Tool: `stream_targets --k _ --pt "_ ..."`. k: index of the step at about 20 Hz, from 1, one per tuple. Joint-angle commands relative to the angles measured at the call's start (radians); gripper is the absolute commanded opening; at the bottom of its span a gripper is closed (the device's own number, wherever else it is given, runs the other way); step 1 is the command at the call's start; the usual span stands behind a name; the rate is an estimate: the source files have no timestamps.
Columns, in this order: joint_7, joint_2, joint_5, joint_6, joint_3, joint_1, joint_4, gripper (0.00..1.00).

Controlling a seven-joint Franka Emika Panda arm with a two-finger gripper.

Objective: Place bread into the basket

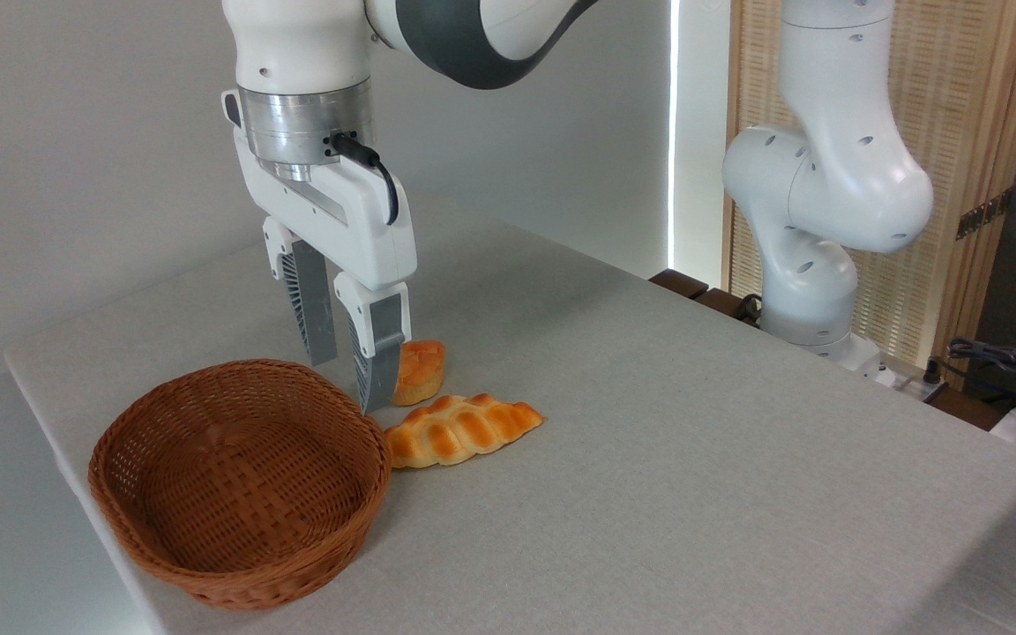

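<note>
**Pincer beside the bun, nothing held yet**

We start at the pincer [347, 386], which hangs fingers-down from the arm just past the far rim of the basket. Its two fingers stand wide apart with clear air between them, so we read it as fully open and holding nothing. The nearer finger [378, 362] crosses in front of the bun in this view and hides its left edge; we cannot tell whether it touches the bun or merely stands before it.

The bun [421, 370] sits on the table [693, 441], to the right of the pincer and, by our reading, slightly behind it. It is not between the fingers. That is the relation the next move turns on: we judge the pincer must shift right and a little back over the bun and come down until the fingers straddle it, then close. The bun is roundish, so no axis dictates the wrist angle.

Further out, the braided loaf [459, 429] lies nearer the camera, its left end close against the basket [208, 547] wall. It is not our target. The basket is empty.
</note>
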Motion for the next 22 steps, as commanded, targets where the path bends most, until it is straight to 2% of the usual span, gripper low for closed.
stream_targets --k 1,22 --pt "0.004 0.002 -0.056 -0.011 0.002 0.003 0.000 1.00" --pt "-0.002 -0.001 -0.070 -0.008 0.004 0.008 0.001 1.00"
